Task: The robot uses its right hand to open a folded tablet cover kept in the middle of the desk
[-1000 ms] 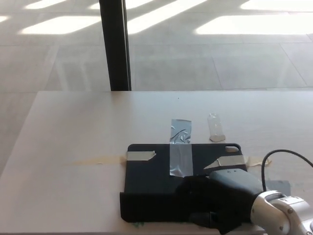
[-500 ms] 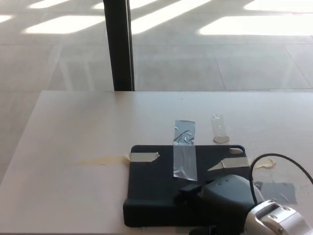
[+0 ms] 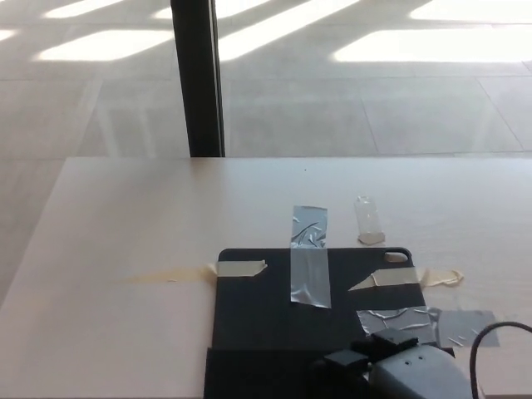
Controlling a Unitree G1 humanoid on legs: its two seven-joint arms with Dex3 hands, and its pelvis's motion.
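The black folded tablet cover [image 3: 258, 316] lies flat on the pale desk [image 3: 125, 241], at the middle of its near edge. A grey tape strip [image 3: 309, 256] crosses its far edge, and masking tape pieces [image 3: 241, 268] sit at its far corners. A darker band along its near edge looks like the front flap, slightly raised. My right hand [image 3: 406, 372] comes in at the bottom, over the cover's near right corner. Only its grey back and black knuckles show, and its grip is hidden. My left hand is out of the picture.
A small clear vial [image 3: 366, 219] lies on the desk just beyond the cover. Crumpled grey tape [image 3: 426, 322] sits on the cover's right side. A black cable [image 3: 492, 345] loops at the lower right. A black pillar [image 3: 198, 76] stands behind the desk.
My right hand has pulled back toward the bottom edge, uncovering more of the cover and the crumpled grey tape at its right. The view has shifted slightly.
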